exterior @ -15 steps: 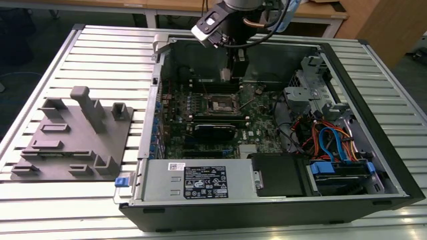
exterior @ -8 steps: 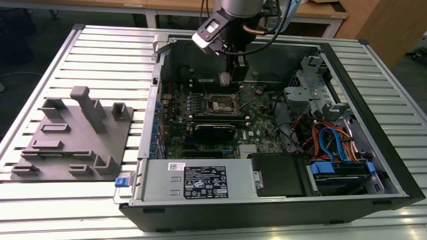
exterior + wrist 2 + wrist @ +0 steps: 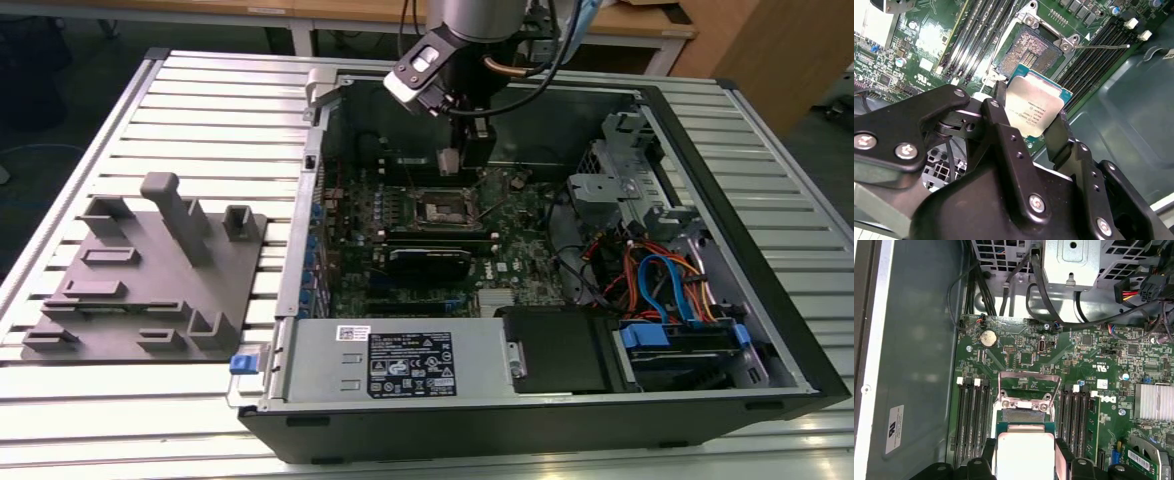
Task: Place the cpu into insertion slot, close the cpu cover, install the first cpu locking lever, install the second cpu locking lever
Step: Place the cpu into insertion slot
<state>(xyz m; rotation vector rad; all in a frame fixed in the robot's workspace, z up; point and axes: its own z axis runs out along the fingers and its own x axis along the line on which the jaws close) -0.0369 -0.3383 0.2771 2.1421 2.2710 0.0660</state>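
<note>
Gripping cpu [image 3: 1036,107], apparently above insertion slot [image 3: 1035,50]

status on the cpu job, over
Status: pincer shut on cpu. Held just off insertion slot, not seated; slot bare. cpu cover raised open. Nothing seen blocking the slot.

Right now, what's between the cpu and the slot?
Nothing: in the second wrist view the gripper holds the cpu apart from the open slot, bare gap between.

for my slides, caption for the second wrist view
The tool grips the cpu by opposite edges, short of the empty insertion slot on the motherboard.
</note>
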